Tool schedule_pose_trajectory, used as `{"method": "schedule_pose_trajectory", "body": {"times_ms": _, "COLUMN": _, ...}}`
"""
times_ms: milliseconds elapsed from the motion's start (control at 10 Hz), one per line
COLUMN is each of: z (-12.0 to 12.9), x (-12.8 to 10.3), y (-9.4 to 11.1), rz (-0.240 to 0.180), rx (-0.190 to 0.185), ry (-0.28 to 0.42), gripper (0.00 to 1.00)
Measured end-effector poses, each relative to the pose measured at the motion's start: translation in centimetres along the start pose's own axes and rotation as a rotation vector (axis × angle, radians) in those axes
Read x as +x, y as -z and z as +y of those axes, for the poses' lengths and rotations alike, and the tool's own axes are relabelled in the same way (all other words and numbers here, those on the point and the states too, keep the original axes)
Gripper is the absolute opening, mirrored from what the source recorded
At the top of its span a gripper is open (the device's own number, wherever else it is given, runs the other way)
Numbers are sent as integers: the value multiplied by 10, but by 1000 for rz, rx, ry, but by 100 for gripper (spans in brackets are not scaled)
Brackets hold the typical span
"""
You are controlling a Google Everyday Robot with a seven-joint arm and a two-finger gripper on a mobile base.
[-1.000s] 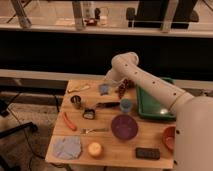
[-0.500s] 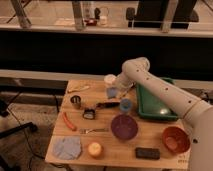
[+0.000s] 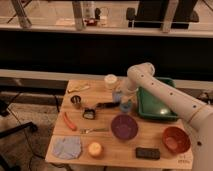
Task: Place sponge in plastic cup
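The translucent blue plastic cup [image 3: 125,106] stands upright near the middle of the wooden table [image 3: 115,150], just left of the green tray. My gripper [image 3: 120,96] hangs from the white arm, which reaches in from the right. It is right above the cup's left rim. It is shut on the small light-blue sponge [image 3: 118,95], which it holds just above the cup. The sponge is not touching the table.
A white cup [image 3: 110,81] stands behind the gripper and a green tray [image 3: 156,104] to its right. A purple bowl [image 3: 124,127] sits in front of the plastic cup. Also on the table are a metal cup [image 3: 76,101], black utensil [image 3: 106,105], blue-grey cloth [image 3: 67,147], orange fruit [image 3: 95,149], dark block [image 3: 148,153] and red bowl [image 3: 176,140].
My gripper moved right and toward the front from the sponge's old spot, carrying the sponge over to the plastic cup. The arm's elbow swung right.
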Motion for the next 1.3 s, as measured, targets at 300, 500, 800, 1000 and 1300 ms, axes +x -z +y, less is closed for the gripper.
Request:
{"method": "schedule_pose_trajectory", "body": {"times_ms": 300, "z": 5, "x": 6, "y": -8, "rz": 7, "rx": -12, "ry": -9, "gripper": 0}}
{"method": "schedule_pose_trajectory", "body": {"times_ms": 500, "z": 9, "x": 11, "y": -8, "rz": 8, "rx": -20, "ry": -11, "gripper": 0}}
{"method": "schedule_pose_trajectory", "body": {"times_ms": 800, "z": 15, "x": 20, "y": -5, "rz": 8, "rx": -24, "ry": -18, "gripper": 9}}
{"method": "schedule_pose_trajectory", "body": {"times_ms": 1000, "z": 15, "x": 17, "y": -2, "rz": 3, "rx": -24, "ry": -13, "gripper": 30}}
{"method": "schedule_pose_trajectory", "body": {"times_ms": 1300, "z": 23, "x": 27, "y": 5, "rz": 3, "rx": -27, "ry": -17, "gripper": 61}}
